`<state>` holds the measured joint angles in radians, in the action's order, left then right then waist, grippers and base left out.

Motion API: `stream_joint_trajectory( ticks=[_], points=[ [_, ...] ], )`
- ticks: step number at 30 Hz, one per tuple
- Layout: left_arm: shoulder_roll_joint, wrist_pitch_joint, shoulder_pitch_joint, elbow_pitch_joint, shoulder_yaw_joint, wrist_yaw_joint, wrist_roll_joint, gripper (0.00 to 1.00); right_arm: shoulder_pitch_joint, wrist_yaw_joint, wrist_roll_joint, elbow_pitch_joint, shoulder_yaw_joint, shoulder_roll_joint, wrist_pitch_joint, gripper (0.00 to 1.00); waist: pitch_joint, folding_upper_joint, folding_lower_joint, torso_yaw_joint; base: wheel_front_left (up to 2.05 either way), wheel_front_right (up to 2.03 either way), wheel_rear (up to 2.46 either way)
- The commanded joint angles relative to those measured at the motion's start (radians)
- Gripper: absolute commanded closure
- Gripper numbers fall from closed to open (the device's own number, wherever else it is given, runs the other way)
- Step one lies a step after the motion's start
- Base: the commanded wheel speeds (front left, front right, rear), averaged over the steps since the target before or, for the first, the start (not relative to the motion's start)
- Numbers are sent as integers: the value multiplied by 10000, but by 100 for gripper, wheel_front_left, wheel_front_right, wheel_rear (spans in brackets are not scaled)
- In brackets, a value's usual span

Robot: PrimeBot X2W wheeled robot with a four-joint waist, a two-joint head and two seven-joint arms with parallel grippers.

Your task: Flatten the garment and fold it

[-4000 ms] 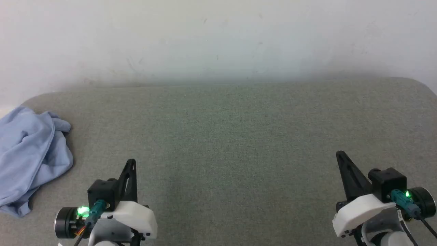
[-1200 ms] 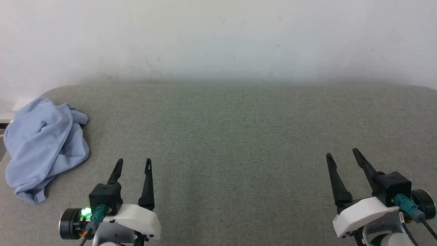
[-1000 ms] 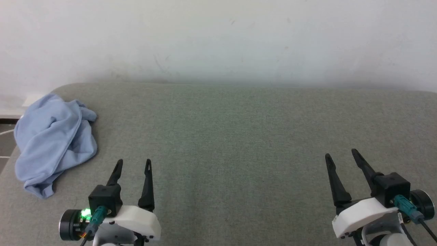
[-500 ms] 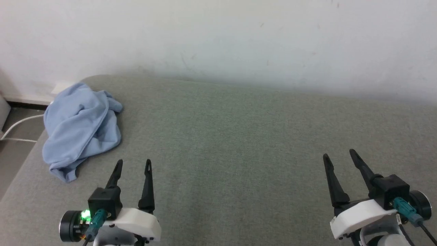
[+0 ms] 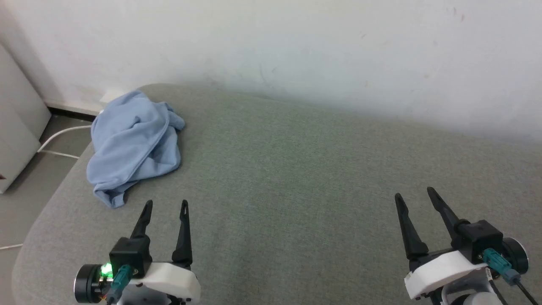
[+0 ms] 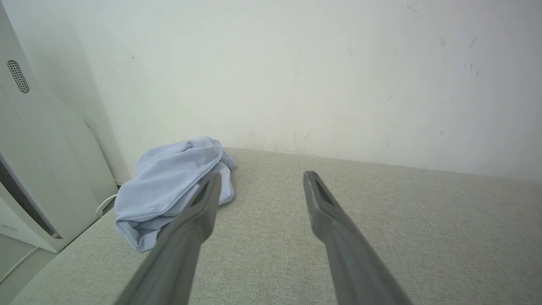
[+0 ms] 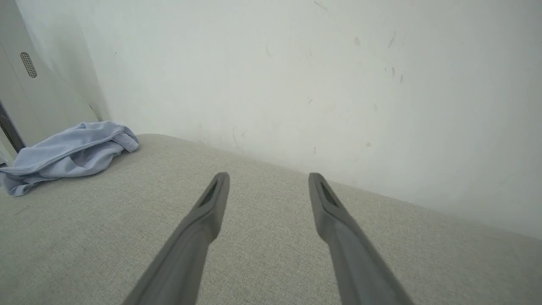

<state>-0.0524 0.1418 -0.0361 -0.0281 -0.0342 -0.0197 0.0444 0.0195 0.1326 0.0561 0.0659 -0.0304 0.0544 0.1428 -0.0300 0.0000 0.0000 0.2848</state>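
The shirt (image 5: 134, 146) lies crumpled at upper left; the left gripper (image 5: 166, 205) and right gripper (image 5: 414, 191) hover at the bottom corners, fingers apart.

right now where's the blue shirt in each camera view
head view: garment upper left, crumpled at the grey surface's far left corner.
left wrist view: garment left of centre, partly behind the left claw's left finger.
right wrist view: garment far left edge, midway up.
shared landmark: the white panel just left of it.
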Motion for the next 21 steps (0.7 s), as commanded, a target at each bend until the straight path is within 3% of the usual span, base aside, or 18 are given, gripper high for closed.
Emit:
stream_joint_trajectory(
  ticks=[1, 21],
  points=[
    [13, 119, -149, 2, -3, -24, 4, 0, 37, -11, 113, 47, -44, -23, 111, 0, -40, 0, 0, 250, 0, 0, 0],
    [17, 537, -204, -115, -84, -105, 203, 0, -7, -14, 465, 369, -227, -30, 529, 0, -71, 0, 0, 1434, 0, 0, 0]
  ],
)
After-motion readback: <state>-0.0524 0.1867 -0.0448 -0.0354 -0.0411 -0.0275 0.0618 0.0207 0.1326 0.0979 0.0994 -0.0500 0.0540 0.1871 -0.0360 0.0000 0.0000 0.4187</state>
